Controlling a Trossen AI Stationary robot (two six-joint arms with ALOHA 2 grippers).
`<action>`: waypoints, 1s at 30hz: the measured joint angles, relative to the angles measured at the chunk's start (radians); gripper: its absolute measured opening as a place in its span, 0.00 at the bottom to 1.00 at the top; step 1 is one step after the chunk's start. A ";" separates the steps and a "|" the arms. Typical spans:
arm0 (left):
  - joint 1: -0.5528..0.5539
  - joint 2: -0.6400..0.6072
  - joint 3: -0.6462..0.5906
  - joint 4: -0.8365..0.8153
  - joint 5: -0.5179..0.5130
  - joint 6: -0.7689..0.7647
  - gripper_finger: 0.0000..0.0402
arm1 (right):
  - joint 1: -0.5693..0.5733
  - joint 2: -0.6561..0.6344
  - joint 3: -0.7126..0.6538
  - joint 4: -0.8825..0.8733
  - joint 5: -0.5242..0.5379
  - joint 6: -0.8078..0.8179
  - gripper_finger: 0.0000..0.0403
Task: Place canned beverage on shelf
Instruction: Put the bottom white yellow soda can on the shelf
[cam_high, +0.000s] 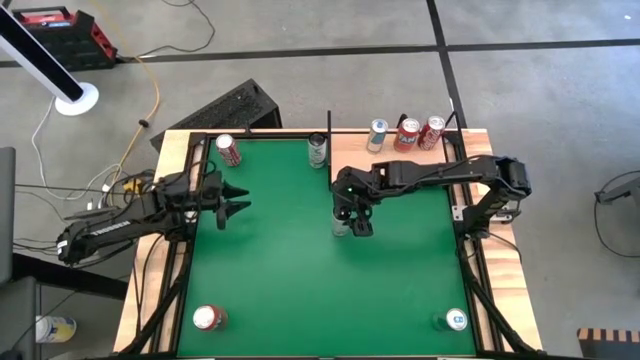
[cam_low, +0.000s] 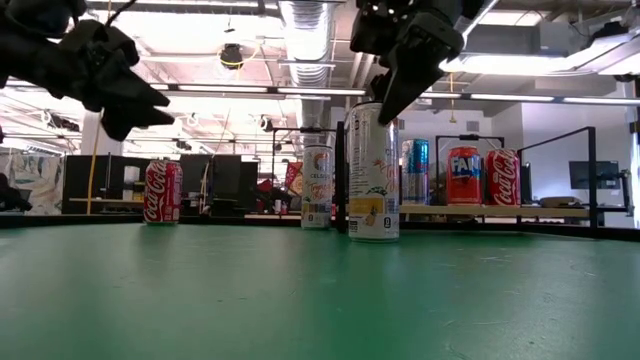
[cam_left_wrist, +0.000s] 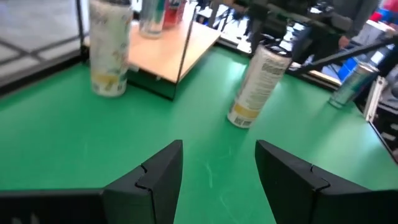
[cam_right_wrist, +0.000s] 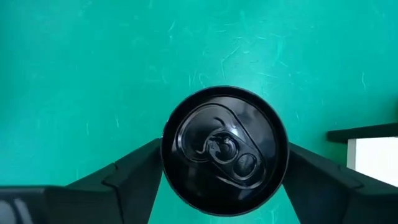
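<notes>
Fingers (cam_right_wrist: 118, 180) of the right arm flank, ungripped, a pale can (cam_low: 373, 172) — black top, yellow band.

A lab or workshop: bare concrete floor (cam_high: 300, 50), exposed ceiling ducts (cam_low: 310, 40), fluorescent lights.

Worktop cover (cam_high: 280, 260): green felt-like cloth, matt, faint pale scuffs seen on it.
Worktop rim (cam_high: 172, 170): pale bare wood, unpainted.
Shelf (cam_left_wrist: 163, 52): smooth light wood panel, matt; thin black rods at its edges.
Can (cam_right_wrist: 224, 152): metal; its dark top is glossy, with a pressed pull tab; the printed pale side (cam_low: 372, 170) is shiny.
Right hand (cam_right_wrist: 224, 180): black fingers of matt plastic look.
Left hand (cam_left_wrist: 219, 177): same dull black finish.
Floor (cam_high: 520, 80): grey, smooth, concrete-like.
</notes>
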 joint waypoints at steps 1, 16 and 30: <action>-0.001 0.000 0.000 0.008 0.000 0.015 0.46 | 0.000 0.000 0.000 0.000 -0.001 0.000 0.79; 0.000 0.000 0.000 0.033 -0.058 0.003 0.46 | -0.015 -0.133 -0.002 -0.032 0.173 0.323 0.72; 0.000 0.001 0.000 0.050 -0.101 -0.011 0.46 | -0.245 -0.144 0.079 -0.069 0.305 0.626 0.71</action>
